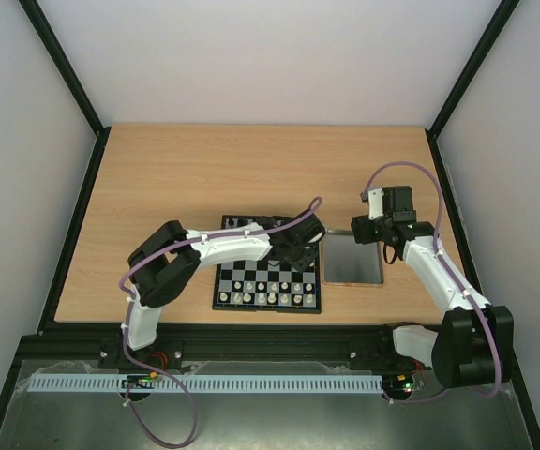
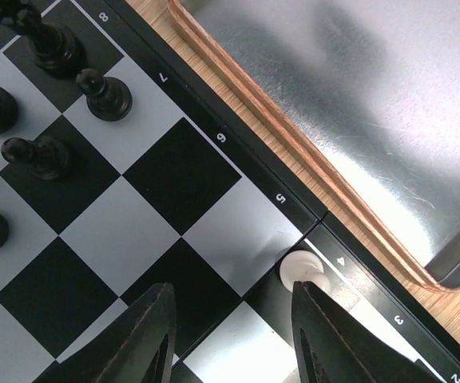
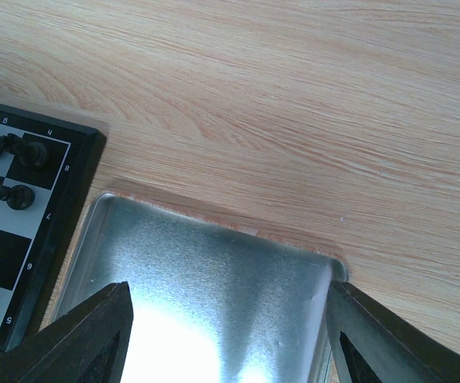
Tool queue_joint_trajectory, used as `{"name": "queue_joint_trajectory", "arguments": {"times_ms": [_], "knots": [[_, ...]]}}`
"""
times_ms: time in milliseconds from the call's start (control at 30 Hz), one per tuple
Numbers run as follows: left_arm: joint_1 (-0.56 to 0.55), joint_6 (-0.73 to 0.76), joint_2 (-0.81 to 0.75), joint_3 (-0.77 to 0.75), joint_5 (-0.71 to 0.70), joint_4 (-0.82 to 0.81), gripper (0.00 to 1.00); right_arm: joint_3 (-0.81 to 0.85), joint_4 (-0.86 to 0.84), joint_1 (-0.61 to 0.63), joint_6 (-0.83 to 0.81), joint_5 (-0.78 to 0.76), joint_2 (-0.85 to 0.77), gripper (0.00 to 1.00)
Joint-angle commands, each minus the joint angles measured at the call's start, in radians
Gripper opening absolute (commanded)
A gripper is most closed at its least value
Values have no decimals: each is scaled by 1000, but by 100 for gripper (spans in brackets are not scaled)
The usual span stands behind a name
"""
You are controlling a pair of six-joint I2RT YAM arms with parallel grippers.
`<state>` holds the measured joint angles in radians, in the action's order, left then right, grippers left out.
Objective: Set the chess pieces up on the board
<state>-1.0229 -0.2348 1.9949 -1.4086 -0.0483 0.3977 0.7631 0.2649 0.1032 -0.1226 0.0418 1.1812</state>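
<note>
Item: the board (image 1: 268, 272). Cream chess pieces (image 1: 284, 299) were ranked along its near rows; one white piece (image 2: 304, 269) was left at the right border, judged not yet placed. The left gripper (image 2: 231, 302) was held parted beside it, grasping nothing; the right gripper (image 3: 226, 299) was spread wide, unladen, over the metal tray (image 3: 214, 263).

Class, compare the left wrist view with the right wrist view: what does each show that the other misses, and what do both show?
Left wrist only: the left claw, open over the edge squares of the board, and most of a cream chess piece by the border. Right wrist only: the right claw, open over the metal tray, and a wide stretch of bare wooden table. Both: the board, the tray and black pieces.
</note>
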Motion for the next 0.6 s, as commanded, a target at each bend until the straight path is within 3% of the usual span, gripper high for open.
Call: {"name": "queue_joint_trajectory", "arguments": {"times_ms": [0,233,567], "knots": [[-6,7,21,-32,21,-8,43,-1,28,-4,3,19,12,67],[-6,4,41,-57,68,-24,44,1,31,-3,0,27,13,67],[-6,-23,19,-64,22,-28,44,1,33,-3,-2,35,14,67]]}}
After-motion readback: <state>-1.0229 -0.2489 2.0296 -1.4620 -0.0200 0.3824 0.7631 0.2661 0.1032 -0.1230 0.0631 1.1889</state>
